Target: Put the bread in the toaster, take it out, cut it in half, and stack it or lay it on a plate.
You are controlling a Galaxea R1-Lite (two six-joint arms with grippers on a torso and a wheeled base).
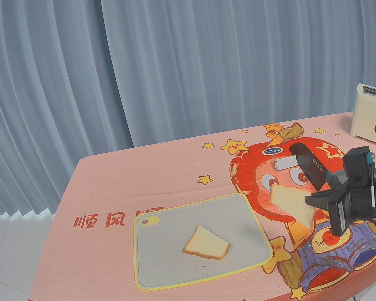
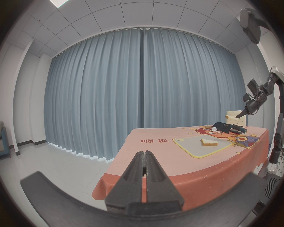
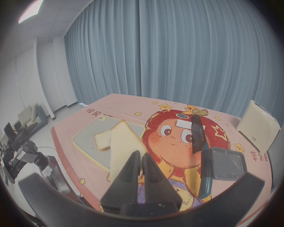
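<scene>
Right wrist view: bread half (image 3: pixel 122 142) pinched in right hand (image 3: pixel 140 155), raised over table (image 3: pixel 124 103).

**Camera layout**

Head camera looks down over the pink cartoon-printed tablecloth (image 1: pixel 154 173). Left wrist camera sits low, well off its left corner, facing level across; right wrist camera close above its right end. All share the cream box-shaped toaster (image 1: pixel 374 112) (image 2: pixel 235 117) (image 3: pixel 257 127).

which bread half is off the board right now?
The held half, pinched in the right gripper in mid-air; the other half lies flat on the cutting board.
</scene>
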